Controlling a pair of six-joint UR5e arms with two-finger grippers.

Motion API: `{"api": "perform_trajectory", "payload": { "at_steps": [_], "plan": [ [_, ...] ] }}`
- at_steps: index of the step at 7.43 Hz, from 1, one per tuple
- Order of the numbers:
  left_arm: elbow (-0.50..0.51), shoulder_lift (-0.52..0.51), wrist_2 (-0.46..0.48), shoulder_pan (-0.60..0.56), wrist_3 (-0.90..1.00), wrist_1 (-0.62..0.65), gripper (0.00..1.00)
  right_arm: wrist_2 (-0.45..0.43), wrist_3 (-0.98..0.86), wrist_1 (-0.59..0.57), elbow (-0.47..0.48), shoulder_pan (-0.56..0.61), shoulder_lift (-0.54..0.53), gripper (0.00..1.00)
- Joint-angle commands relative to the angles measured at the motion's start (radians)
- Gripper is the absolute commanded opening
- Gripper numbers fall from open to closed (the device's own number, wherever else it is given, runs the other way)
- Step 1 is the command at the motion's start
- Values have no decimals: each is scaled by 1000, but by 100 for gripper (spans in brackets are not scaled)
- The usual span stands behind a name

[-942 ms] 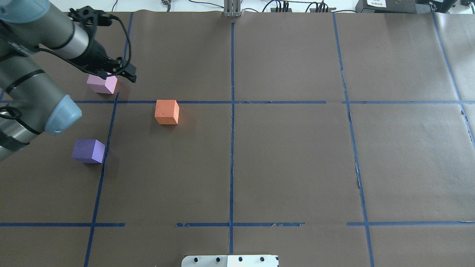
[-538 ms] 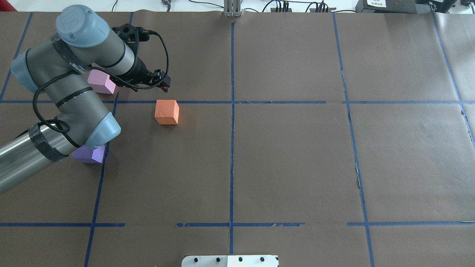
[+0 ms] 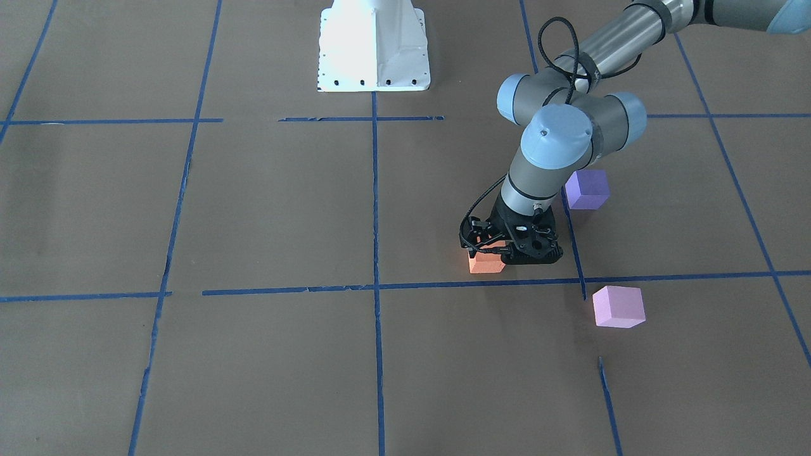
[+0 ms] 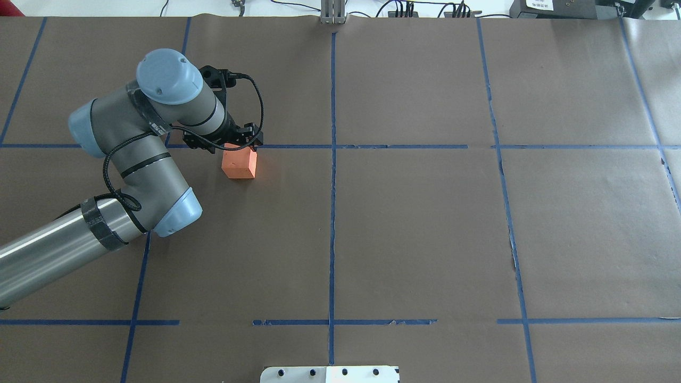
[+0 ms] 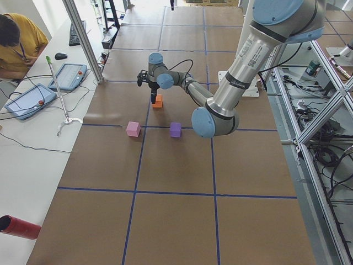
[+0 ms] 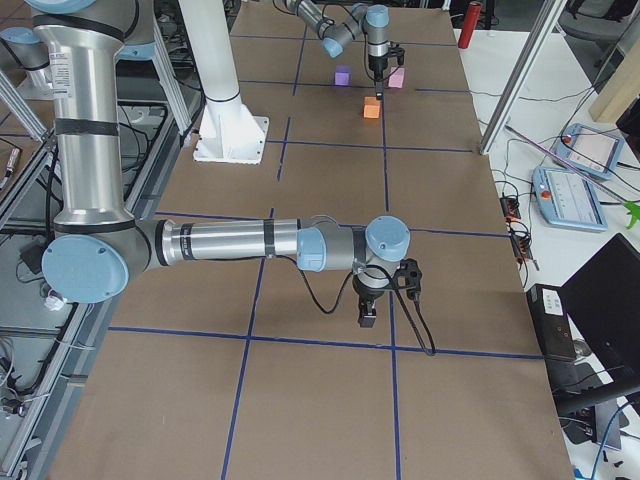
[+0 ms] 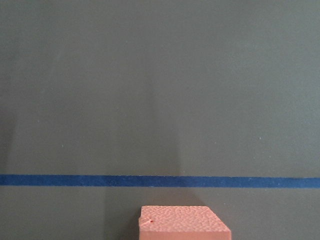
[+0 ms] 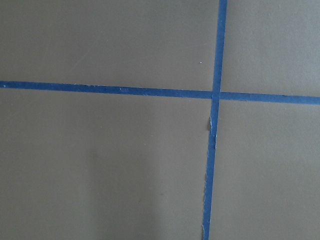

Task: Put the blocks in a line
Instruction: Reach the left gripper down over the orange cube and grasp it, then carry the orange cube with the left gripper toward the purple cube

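Observation:
The orange block lies on the brown table paper just on my side of a blue tape line; it also shows in the front view and at the bottom edge of the left wrist view. My left gripper hangs low over the block's far edge, its fingers wide apart and holding nothing. The dark purple block and the pale pink block lie apart to the robot's left; the arm hides both in the overhead view. My right gripper hovers over bare paper far from the blocks; I cannot tell whether it is open.
The white robot base stands at the near middle edge of the table. Blue tape lines divide the brown paper into squares. A red cylinder and a person at a side desk are off the table.
My left arm has swung from the pink block rightward to the orange block, and now covers the pink and purple blocks in the overhead view. No block has moved.

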Motion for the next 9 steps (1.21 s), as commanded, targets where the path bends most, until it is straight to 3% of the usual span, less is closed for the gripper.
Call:
{"api": "perform_trajectory", "payload": {
  "at_steps": [1, 2, 3, 5, 6, 7, 9],
  "plan": [
    [38, 4, 17, 34, -10, -32, 100, 0, 0, 0, 0, 0, 0, 100],
    [51, 7, 17, 35, -7, -54, 93, 0, 0, 0, 0, 0, 0, 100],
    [48, 7, 11, 31, -1, -57, 30, 0, 0, 0, -1, 0, 0, 100],
    [10, 25, -36, -23, 13, -48, 27, 0, 0, 0, -1, 0, 0, 100],
    [-77, 124, -132, -58, 79, -40, 26, 0, 0, 0, 0, 0, 0, 100],
    [-128, 219, -154, -114, 149, -40, 25, 0, 0, 0, -1, 0, 0, 100],
    [-116, 313, -156, -143, 260, -45, 25, 0, 0, 0, 0, 0, 0, 100]
  ]
}}
